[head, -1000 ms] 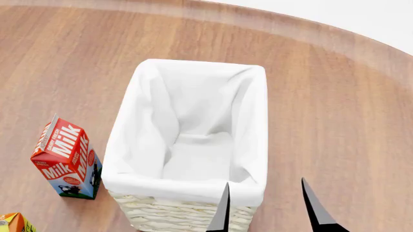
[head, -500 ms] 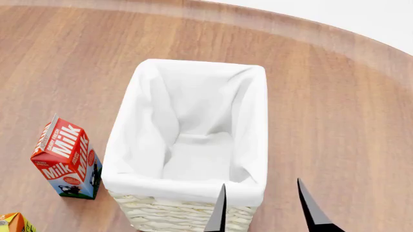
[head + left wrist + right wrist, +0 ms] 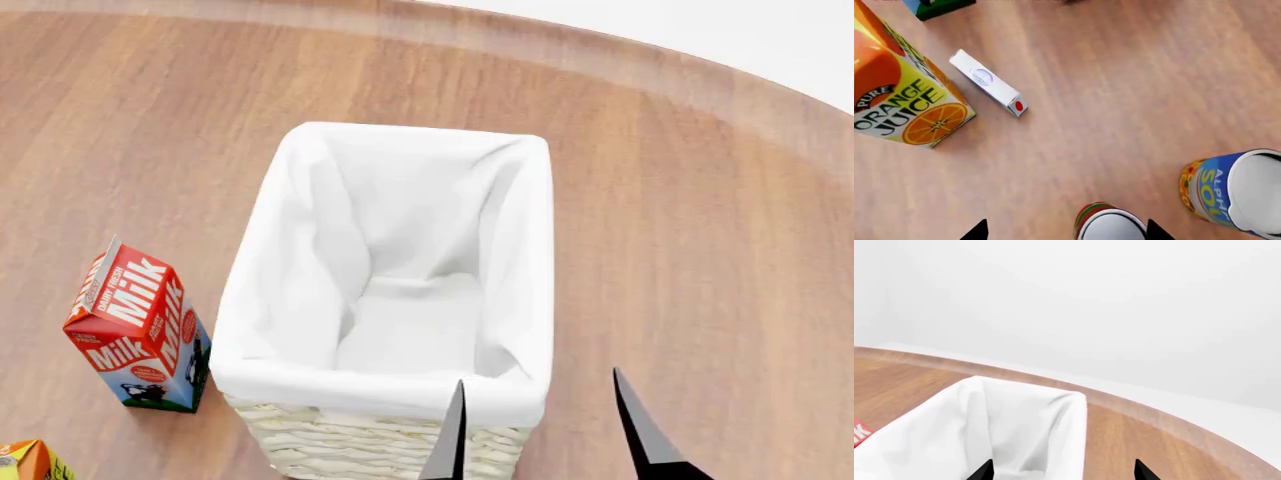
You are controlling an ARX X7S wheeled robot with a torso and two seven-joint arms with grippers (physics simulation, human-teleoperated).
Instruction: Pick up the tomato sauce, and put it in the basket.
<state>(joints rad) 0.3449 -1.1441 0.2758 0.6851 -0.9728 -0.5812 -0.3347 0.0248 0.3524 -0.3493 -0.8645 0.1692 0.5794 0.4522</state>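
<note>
The tomato sauce, a small can with red, green and white bands and a pale grey top, stands upright on the wood in the left wrist view. It sits between the two dark fingertips of my left gripper, closer to one of them, and the gripper is open. The tomato sauce and the left gripper are out of the head view. The basket, cream wicker with a white cloth liner, stands mid-table with nothing inside. My right gripper hangs open over the basket's near right corner, and the right wrist view has the gripper looking along the basket.
A blue-and-yellow can stands close beside the tomato sauce. An orange juice carton and a small white box lie farther off. A red milk carton stands left of the basket. The table's curved far edge runs behind.
In the head view the right gripper's fingertips have shifted slightly to the left. The basket and the milk carton have not moved.
</note>
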